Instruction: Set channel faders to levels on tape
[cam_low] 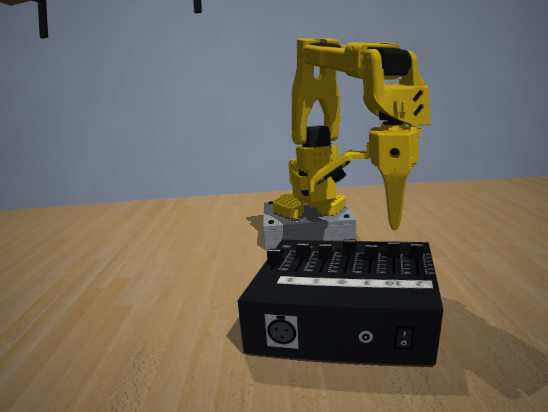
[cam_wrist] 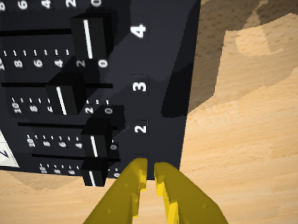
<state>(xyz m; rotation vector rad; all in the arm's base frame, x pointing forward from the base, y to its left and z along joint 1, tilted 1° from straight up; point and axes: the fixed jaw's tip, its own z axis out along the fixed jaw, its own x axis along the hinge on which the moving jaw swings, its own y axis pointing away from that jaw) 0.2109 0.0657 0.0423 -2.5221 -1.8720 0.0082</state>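
One closed, empty gripper [cam_wrist: 150,172].

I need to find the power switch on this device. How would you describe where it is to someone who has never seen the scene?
Look at the black lighting desk on the wooden table, in front of the yellow arm. On its upright face toward the exterior camera sit three fittings in a row. The power switch is the rightmost: a small rectangular rocker, while its neighbours are a round jack and a grey-plated round socket.
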